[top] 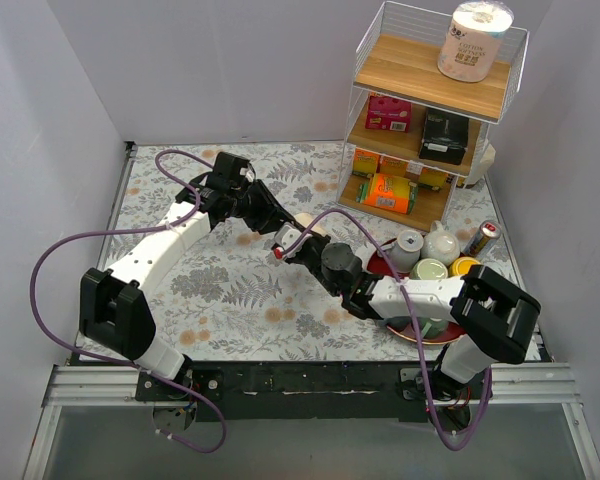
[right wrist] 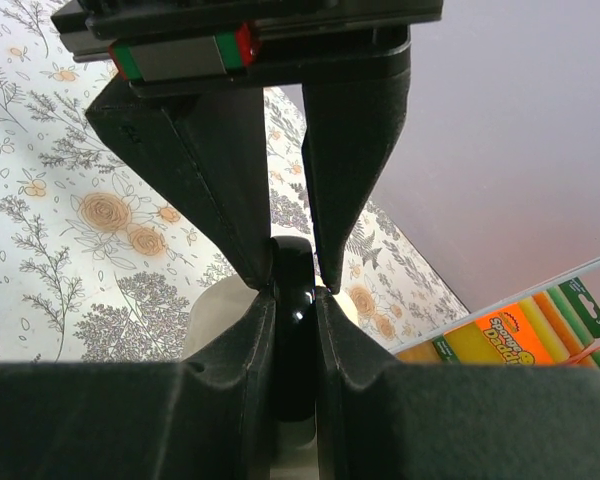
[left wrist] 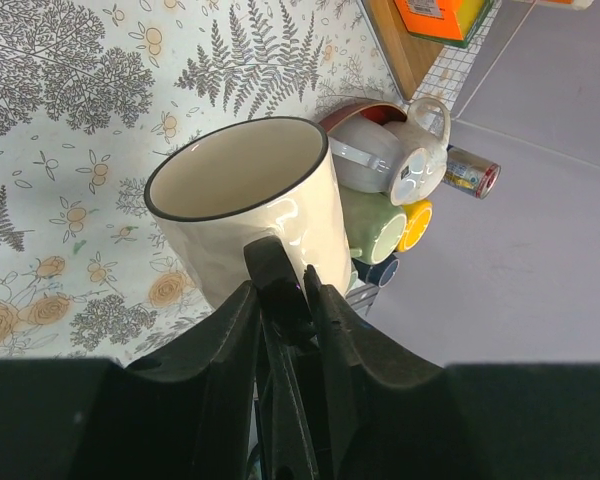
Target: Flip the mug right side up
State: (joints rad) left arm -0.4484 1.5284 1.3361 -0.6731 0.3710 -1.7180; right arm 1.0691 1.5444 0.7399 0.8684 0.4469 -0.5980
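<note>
A cream mug (left wrist: 250, 190) with a black rim and black handle (right wrist: 292, 268) is held above the floral table mat, near the middle in the top view (top: 312, 224). In the left wrist view its open mouth shows, tilted up and to the left. My left gripper (left wrist: 285, 300) is shut on the handle; it meets the mug in the top view (top: 283, 236). My right gripper (right wrist: 293, 300) is shut on the same handle from the opposite side (top: 298, 248). The left gripper's fingers (right wrist: 210, 170) show at the top of the right wrist view.
A red plate (top: 420, 335) at the right holds several mugs: grey (left wrist: 380, 160), green (left wrist: 375, 225), yellow (left wrist: 417, 225). A can (top: 483, 238) stands behind them. A wire shelf rack (top: 430, 100) with boxes and a paper roll (top: 475, 38) stands at the back right.
</note>
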